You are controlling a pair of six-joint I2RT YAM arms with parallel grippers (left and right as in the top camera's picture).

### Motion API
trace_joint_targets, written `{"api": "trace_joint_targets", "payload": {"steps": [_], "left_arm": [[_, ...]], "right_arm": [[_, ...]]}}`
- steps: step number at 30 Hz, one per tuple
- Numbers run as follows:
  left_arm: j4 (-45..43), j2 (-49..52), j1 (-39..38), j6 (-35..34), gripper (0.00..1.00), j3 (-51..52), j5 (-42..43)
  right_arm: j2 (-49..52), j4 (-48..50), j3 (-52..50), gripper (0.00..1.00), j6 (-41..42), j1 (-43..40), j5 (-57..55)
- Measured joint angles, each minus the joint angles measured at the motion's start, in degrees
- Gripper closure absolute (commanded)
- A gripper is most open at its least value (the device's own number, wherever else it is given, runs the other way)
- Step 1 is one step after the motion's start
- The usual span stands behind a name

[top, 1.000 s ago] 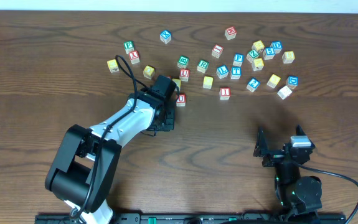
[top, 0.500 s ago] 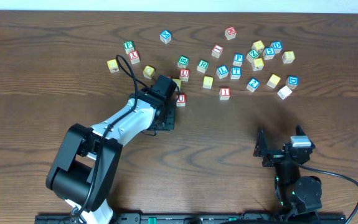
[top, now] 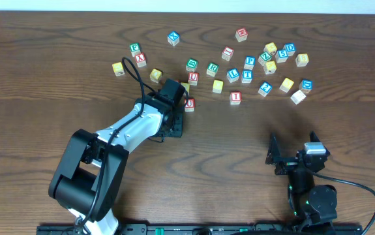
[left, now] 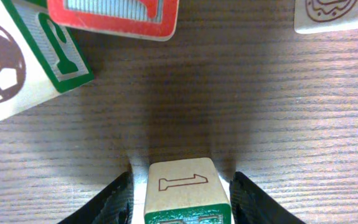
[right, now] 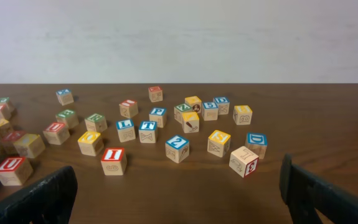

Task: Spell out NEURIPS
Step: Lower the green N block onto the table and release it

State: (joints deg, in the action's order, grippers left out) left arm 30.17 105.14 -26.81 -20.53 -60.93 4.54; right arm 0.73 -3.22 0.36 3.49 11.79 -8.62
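Note:
In the left wrist view, a green-edged wooden cube (left: pixel 185 186) with an outlined "1" on its side rests on the table between the fingers of my left gripper (left: pixel 182 178). The jaws stand open, with a narrow gap on each side of the cube. Its letter face cannot be read. From overhead, the left gripper (top: pixel 172 124) hides this cube. A red U (top: pixel 193 78), green R (top: pixel 212 67), red I (top: pixel 235 97) and blue P (top: pixel 250 61) lie loose beyond it. My right gripper (top: pixel 295 147) (right: pixel 177 186) hangs wide open and empty near the front edge.
A red-faced cube (top: pixel 189 103) and a yellow cube (top: pixel 184 87) sit right beside the left gripper. Several other cubes crowd the back right (top: pixel 285 52), and a few lie at the back left (top: pixel 138 60). A blue cube (top: pixel 173 38) stands alone at the back.

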Motion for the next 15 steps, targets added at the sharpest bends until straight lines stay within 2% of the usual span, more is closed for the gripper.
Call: {"api": "trace_joint_targets", "payload": {"steps": [4,10,15], "left_arm": [[1.5,0.0,0.0,0.0,0.48,-0.2,0.0],[6.3,-2.4,0.0,2.1,0.24,-3.2,-0.1],[7.9,-10.5,0.0,4.1,0.19,-6.6,-0.2]], "right_arm": [[0.0,0.0,0.0,0.01,0.0,0.0,0.0],[0.0,0.0,0.0,0.01,0.0,0.0,0.0],[0.0,0.0,0.0,0.01,0.0,0.0,0.0]]}}
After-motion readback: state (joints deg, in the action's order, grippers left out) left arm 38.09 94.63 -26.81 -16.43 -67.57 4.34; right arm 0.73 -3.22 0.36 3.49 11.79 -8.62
